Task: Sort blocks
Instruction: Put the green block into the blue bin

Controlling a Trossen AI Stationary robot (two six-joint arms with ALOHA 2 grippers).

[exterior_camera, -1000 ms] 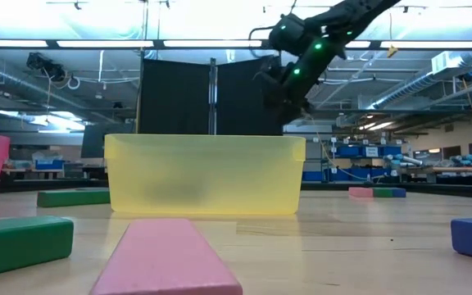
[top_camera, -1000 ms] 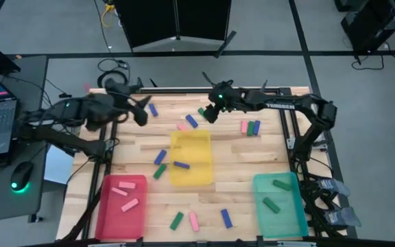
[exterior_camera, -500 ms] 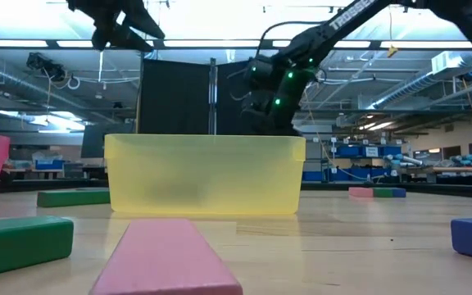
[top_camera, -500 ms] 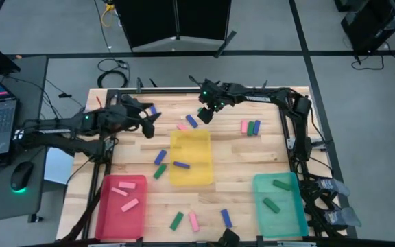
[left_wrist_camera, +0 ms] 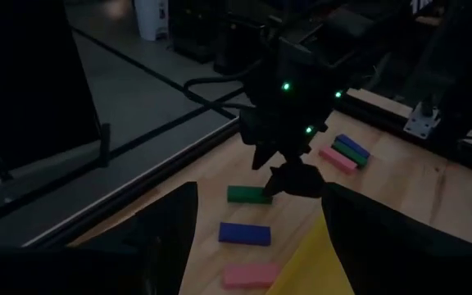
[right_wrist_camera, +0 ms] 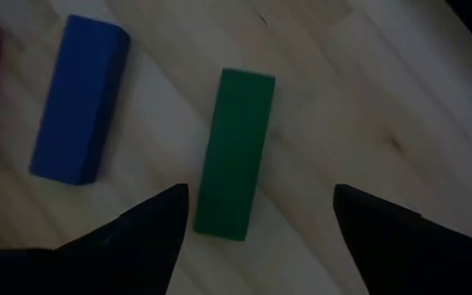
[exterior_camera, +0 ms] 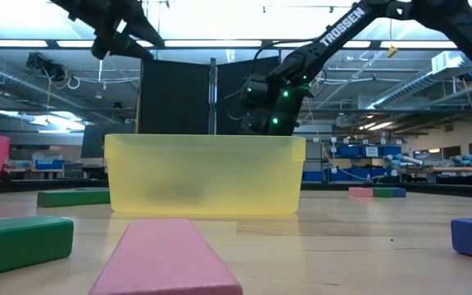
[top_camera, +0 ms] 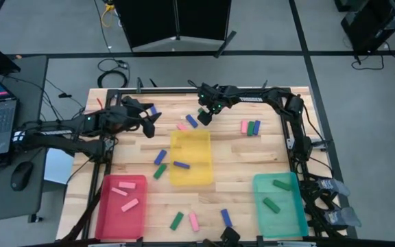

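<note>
Green block: flat on the table, directly under the right claw, whose fingers point down at it. Blue block: just nearer than the green. Pink block: nearer again, beside a yellow tray corner. Pink-green-blue trio: side by side, to the right of the green block.

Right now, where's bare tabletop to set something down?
Free: between yellow tray and teal tray; also between the pink-green-blue trio and teal tray. Crowded: far edge above the yellow tray, where right gripper hovers open over a green block.
</note>
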